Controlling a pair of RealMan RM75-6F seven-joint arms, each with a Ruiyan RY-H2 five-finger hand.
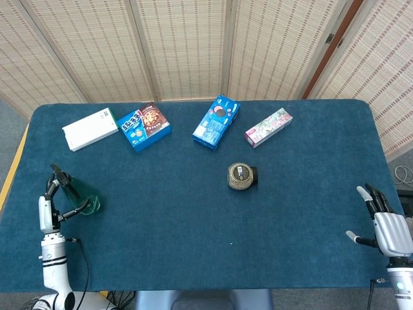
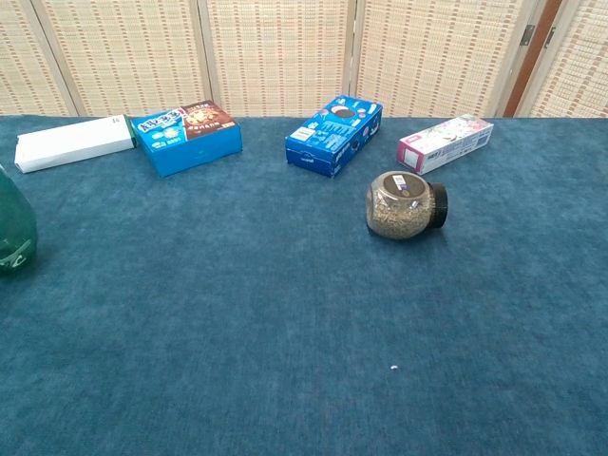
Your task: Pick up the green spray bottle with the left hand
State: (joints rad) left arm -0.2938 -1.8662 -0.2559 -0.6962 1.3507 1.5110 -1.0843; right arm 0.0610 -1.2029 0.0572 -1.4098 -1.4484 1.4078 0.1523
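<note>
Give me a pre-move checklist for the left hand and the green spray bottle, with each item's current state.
1. Left hand around the green spray bottle: ok, fingers show on either side of it in the head view.
2. Firmness of that hold: cannot tell, the contact is too small to read.
3. Bottle clear of the table: cannot tell from either view.
4. Bottle upright: not ok, it leans in the head view, nozzle up and to the left.
5. Nearby clutter: ok, the white box lies apart, toward the far edge.
6. Right hand out of the way: ok, it is at the opposite edge, fingers apart, holding nothing.
</note>
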